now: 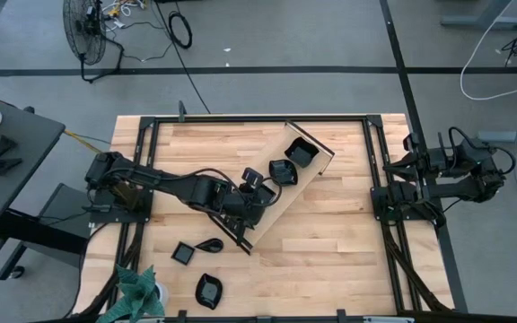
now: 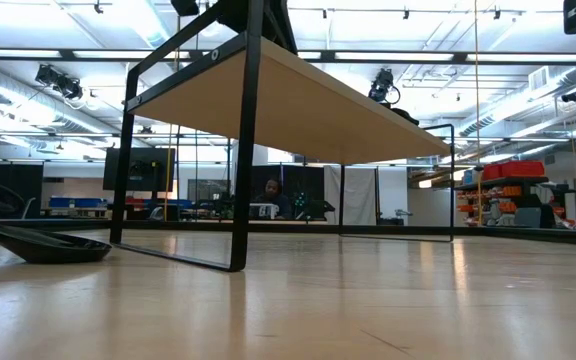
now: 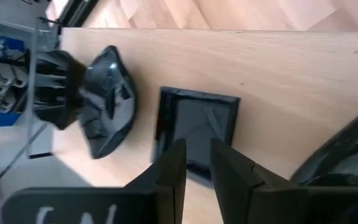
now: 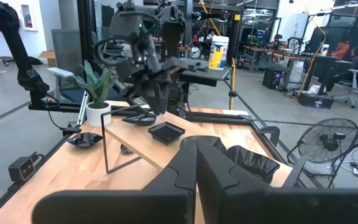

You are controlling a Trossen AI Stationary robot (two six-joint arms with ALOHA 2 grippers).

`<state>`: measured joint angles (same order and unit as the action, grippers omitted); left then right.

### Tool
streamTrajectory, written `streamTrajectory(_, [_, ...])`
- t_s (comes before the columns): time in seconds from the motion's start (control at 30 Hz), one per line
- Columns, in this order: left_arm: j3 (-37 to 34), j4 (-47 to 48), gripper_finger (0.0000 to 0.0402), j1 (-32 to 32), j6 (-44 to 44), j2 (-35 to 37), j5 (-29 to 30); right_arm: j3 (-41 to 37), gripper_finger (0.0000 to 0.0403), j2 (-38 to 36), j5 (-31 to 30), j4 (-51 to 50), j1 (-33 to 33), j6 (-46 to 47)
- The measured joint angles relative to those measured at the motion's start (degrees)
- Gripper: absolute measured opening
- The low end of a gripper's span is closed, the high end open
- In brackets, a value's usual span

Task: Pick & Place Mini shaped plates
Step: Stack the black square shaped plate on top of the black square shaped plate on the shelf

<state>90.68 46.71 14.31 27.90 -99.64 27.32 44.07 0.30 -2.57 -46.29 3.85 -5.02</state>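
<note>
On the desk, the long wood tray lies slanted under the left claw. Its fingers stand slightly apart, holding nothing; a square plate sits just ahead of them. The right claw, closed and empty, waits far off.

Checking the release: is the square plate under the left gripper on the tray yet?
Yes. The square plate lies flat on the tray; left gripper fingers slightly parted.

High view looks straight down; low view sits level on the light-wood bench; both wrist views share the long light-wood tray.
</note>
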Motion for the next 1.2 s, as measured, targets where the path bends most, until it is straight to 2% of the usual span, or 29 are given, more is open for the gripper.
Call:
streamTrajectory(0.17, [5.3, 4.7, 0.0076, 0.0, 1.0, 0.8, 1.6, 0.0, 0.0010, 0.0, 0.0, 0.0, 0.0, 0.0])
streamTrajectory(0.33, [12.6, 11.3, 0.0076, -0.2, -1.9, 0.8, 0.0, 0.0, 0.0010, 0.0, 0.0, 0.0, 0.0, 0.0])
streamTrajectory(0.53, [19.6, 23.0, 0.0076, -0.4, -3.4, 0.9, -0.5, 0.0, 0.0010, 0.0, 0.0, 0.0, 0.0, 0.0])
streamTrajectory(0.7, [23.9, 31.6, 0.0076, 0.0, -6.2, 2.4, -7.7, 0.0, 0.0010, 0.0, 0.0, 0.0, 0.0, 0.0])
streamTrajectory(0.8, [24.2, 34.5, 0.0078, 0.1, -7.3, 4.0, -11.5, 0.0, 0.0010, 0.0, 0.0, 0.0, 0.0, 0.0])
streamTrajectory(0.97, [24.2, 43.6, 0.0083, -0.3, -4.3, 6.9, -17.8, 0.0, 0.0010, 0.0, 0.0, 0.0, 0.0, 0.0])
streamTrajectory(1.13, [20.4, 43.6, 0.0085, 0.1, -6.2, 10.0, -23.7, 0.0, 0.0010, 0.0, 0.0, 0.0, 0.0, 0.0])
streamTrajectory(1.2, [17.4, 43.1, 0.0085, 0.1, -6.8, 11.7, -24.2, 0.0, 0.0010, 0.0, 0.0, 0.0, 0.0, 0.0])
